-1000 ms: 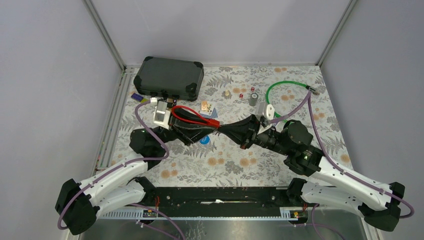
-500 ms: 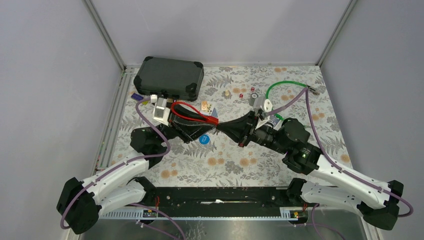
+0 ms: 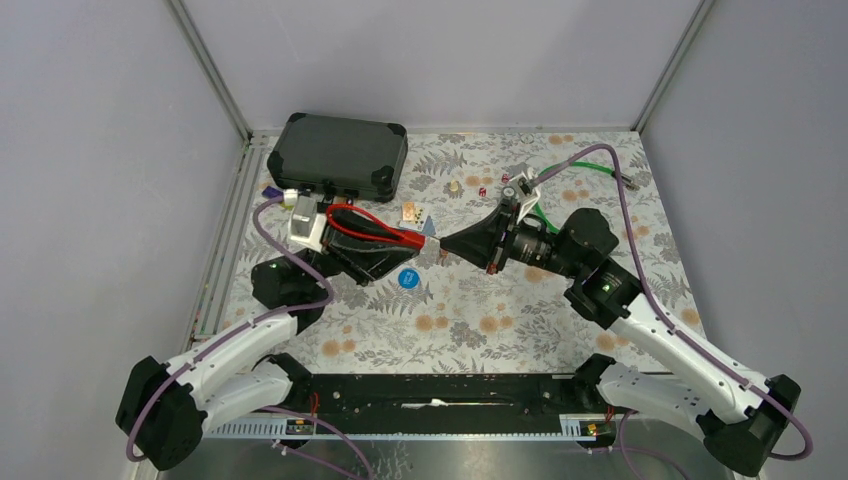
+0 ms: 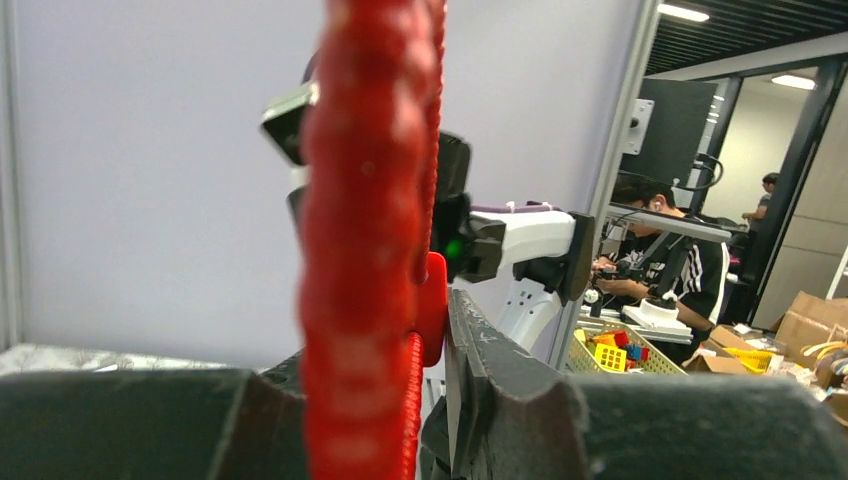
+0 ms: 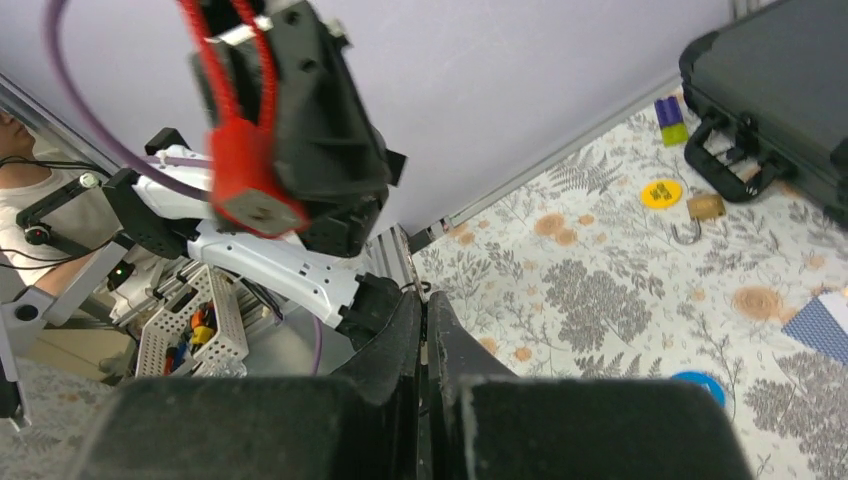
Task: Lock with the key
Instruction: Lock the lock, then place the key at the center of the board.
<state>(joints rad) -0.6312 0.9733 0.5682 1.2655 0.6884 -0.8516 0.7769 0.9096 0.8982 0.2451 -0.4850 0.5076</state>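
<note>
My left gripper (image 3: 395,245) is shut on a red padlock (image 3: 415,239) with a red cable shackle (image 3: 360,222) and holds it above the table. The lock's body points right. In the left wrist view the shackle (image 4: 370,230) fills the middle between my fingers (image 4: 500,400). My right gripper (image 3: 447,246) is shut on a thin key, mostly hidden between the pads; only a sliver shows in the right wrist view (image 5: 424,300). Its tip is just right of the lock body. The right wrist view shows the lock's keyhole face (image 5: 262,212) up and to the left.
A black case (image 3: 340,155) lies at the back left. A brass padlock (image 5: 705,207), a yellow disc (image 5: 661,192) and a blue disc (image 3: 408,279) lie on the floral mat. A green cable (image 3: 545,180) and a grey cylinder (image 3: 507,195) are at the back right.
Both grippers have moved toward the far side. The left one carried the lock slightly left. The right wrist turned, its tip still close to the lock body.
</note>
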